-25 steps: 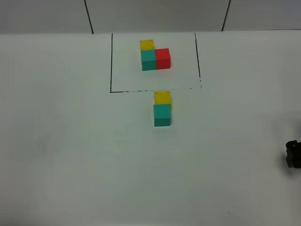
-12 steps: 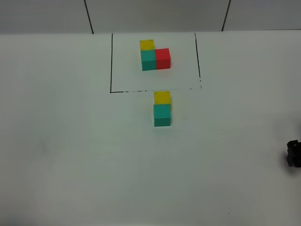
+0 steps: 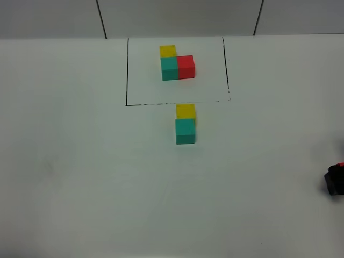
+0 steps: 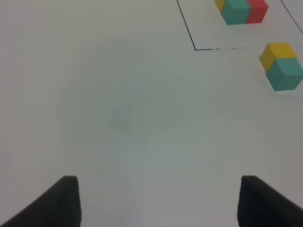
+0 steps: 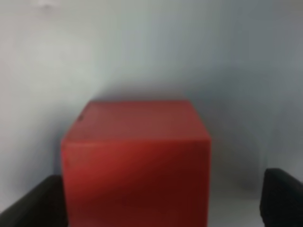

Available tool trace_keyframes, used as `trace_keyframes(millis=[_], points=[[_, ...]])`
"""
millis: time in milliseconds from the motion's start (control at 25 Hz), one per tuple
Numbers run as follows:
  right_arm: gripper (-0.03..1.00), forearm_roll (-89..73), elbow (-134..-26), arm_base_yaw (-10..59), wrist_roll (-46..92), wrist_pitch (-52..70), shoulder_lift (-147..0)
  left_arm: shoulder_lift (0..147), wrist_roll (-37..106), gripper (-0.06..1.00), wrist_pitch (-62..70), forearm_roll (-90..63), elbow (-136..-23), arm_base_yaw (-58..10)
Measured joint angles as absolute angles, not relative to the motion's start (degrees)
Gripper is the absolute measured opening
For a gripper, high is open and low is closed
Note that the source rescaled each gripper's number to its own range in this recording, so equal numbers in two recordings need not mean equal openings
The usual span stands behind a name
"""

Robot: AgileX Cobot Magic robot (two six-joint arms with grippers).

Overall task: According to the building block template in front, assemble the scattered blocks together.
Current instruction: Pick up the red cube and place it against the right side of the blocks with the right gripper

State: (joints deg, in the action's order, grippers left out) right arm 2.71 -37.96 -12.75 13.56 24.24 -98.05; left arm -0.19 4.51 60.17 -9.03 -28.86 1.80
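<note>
Blocks first: we've got the template point(image 3: 170, 68), a yellow, teal and red L, sitting inside the black frame point(image 3: 127, 70) at the far side of the table point(image 3: 80, 177). Just outside the frame's near line, the loose yellow cube point(image 3: 185, 111) and teal cube point(image 3: 185, 130) touch in a short row, yellow nearer the frame. The loose red cube point(image 5: 135, 161) is way off at the right of the high view, well apart from those two, between the fingers of the right end effector point(image 5: 161, 201). One finger point(image 5: 38, 203) looks right up against it and the other shows a gap, so we'd call it unclamped. The left end effector point(image 4: 158, 201) hangs over bare table, spread wide, gripping nothing.
</note>
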Motion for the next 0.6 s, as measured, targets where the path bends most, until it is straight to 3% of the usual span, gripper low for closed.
trace_keyframes(millis=[280,480,600], points=[[0.37,2.64,-37.96,-12.75,13.56,23.44,-98.05,-0.19,4.51,0.6,60.17,-9.03,-28.86,1.8],[0.01,2.64,-37.96,-12.75,13.56,23.2,-98.05,-0.19,4.51,0.6,60.17,-9.03,-28.86,1.8],[0.01,2.64,-37.96,-12.75,13.56,23.2,-98.05,-0.19,4.51,0.6,60.17,-9.03,-28.86,1.8]])
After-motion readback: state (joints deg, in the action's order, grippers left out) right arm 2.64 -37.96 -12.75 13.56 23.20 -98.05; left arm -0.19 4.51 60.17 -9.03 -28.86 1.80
